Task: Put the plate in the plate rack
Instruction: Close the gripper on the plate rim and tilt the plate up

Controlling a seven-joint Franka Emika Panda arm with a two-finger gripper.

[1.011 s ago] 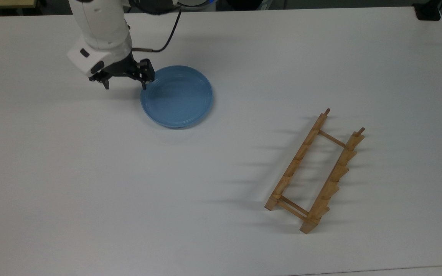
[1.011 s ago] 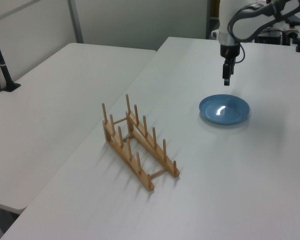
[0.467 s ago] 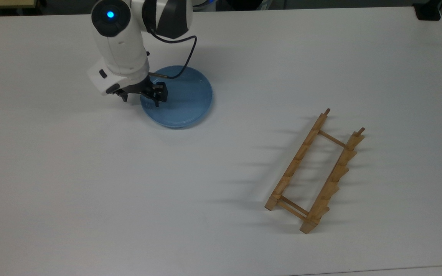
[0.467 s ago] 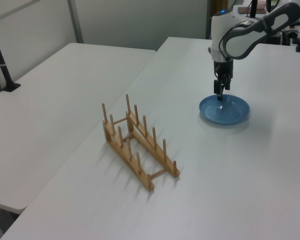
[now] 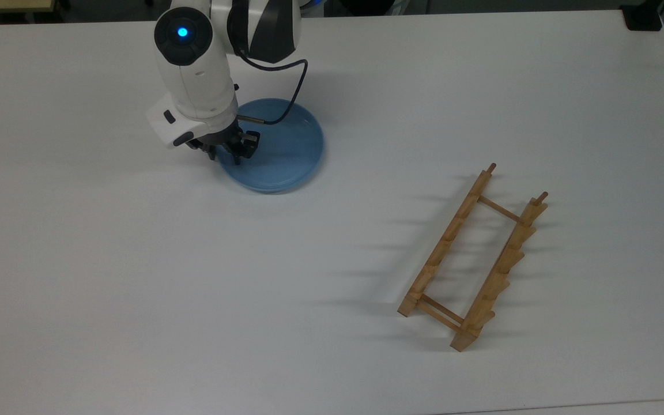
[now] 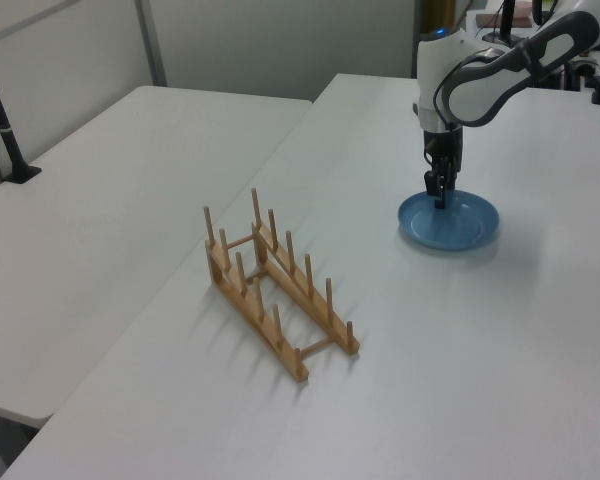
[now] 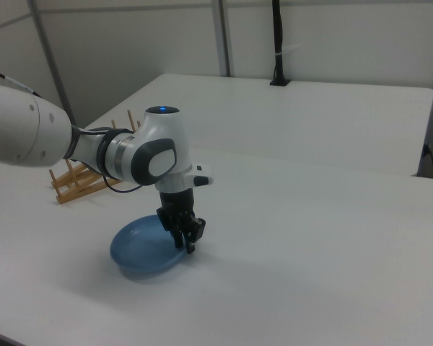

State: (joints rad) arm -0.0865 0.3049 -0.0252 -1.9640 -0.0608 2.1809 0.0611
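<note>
While the plate point(image 5: 277, 147) lay flat on the white table point(image 5: 136, 259), toward the top view's upper left, the claw point(image 5: 229, 154) was closing on its rim at the edge nearest the top view's left, one finger inside the dish and one outside. Bare table surrounded the plate on every side, and a wide stretch of bare surface separated it from the plate rack point(image 5: 474, 259), which stood well apart toward the top view's lower right, pegs up, with its two rails running diagonally. In the left view the plate point(image 6: 450, 220) sat beyond the rack point(image 6: 275, 292), up and to the right. The arm point(image 7: 141, 162) bent over the plate point(image 7: 144, 249) with its wrist pointing straight down, the claw point(image 7: 185, 234) vertical at the rim on the right view's right side.
</note>
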